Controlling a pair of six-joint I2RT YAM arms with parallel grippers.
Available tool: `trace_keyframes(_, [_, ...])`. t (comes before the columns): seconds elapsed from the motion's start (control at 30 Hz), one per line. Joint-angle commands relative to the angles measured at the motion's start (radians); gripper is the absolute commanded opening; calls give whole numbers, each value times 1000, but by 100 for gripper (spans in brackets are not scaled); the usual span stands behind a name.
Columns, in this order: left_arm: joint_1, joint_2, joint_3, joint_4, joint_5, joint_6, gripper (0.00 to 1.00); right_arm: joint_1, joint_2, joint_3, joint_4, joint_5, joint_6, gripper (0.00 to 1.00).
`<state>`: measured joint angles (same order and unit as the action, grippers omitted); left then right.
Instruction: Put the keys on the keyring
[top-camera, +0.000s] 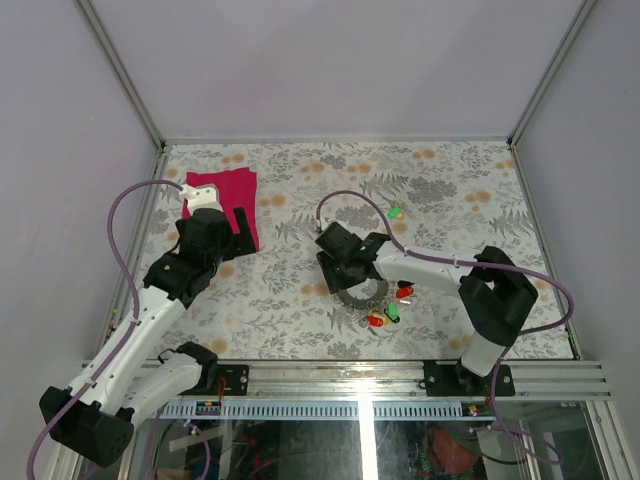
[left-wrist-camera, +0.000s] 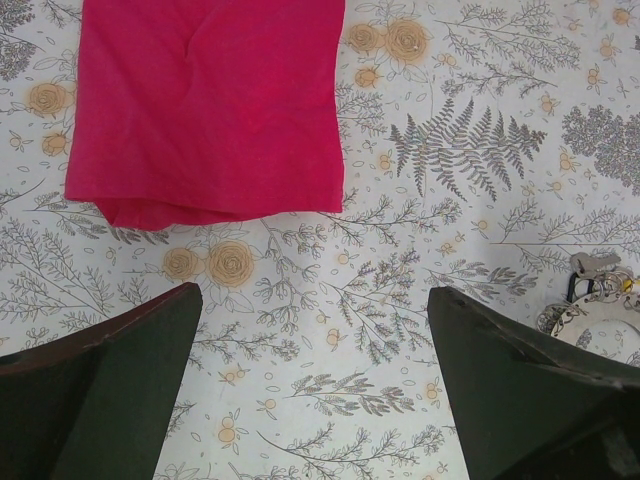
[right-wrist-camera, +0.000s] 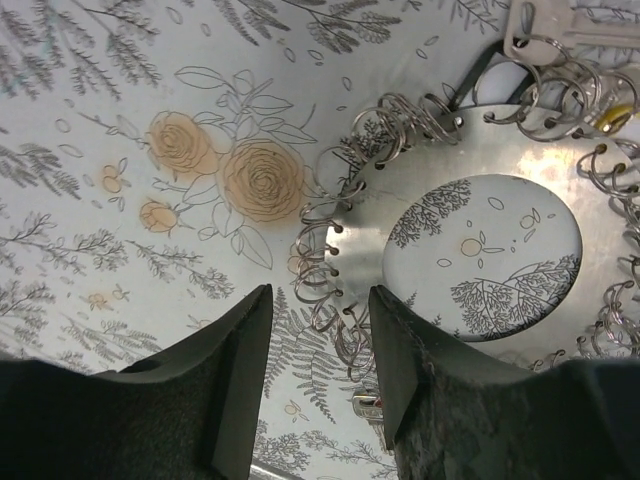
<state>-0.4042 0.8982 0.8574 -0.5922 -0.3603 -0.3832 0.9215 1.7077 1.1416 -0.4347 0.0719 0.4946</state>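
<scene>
Right hand (right-wrist-camera: 320, 295): partly open, fingers astride the wire loops on the rim of the keyring (right-wrist-camera: 480, 150); nothing seen clamped. Keyring lies flat on the desk (right-wrist-camera: 100, 150), directly under this hand. Keys (top-camera: 392, 312) fringe the ring beside it. Left hand (left-wrist-camera: 312, 295): fully open, empty, pink cloth (left-wrist-camera: 200, 100) ahead.

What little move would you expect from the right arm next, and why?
Probably closing the right gripper on the rim of the keyring. Its fingers stand either side of the small wire loops fringing that edge, and a gap shows beside them, so nothing looks pinched yet. Gripping there would likely steady the ring for threading a key.
</scene>
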Motion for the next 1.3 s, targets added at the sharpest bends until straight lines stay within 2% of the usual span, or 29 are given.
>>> trace_keyframes(0.0, [-3, -11, 0, 31, 9, 17, 100, 37, 53, 54, -75, 126, 106, 50])
trace_keyframes(0.47, [-4, -6, 0, 31, 15, 15, 100, 102, 103, 42, -86, 87, 139, 35])
trace_keyframes(0.8, [-3, -6, 2, 31, 18, 15, 100, 105, 107, 36, -132, 141, 131, 34])
trace_keyframes(0.97, [-2, -5, 2, 31, 19, 15, 100, 105, 126, 34, -122, 139, 127, 31])
trace_keyframes(1.17, [-3, -4, 3, 31, 19, 15, 100, 106, 124, 30, -113, 163, 125, 23])
trace_keyframes(1.27, [-3, -3, 3, 31, 19, 15, 100, 105, 93, 20, -113, 191, 127, 14])
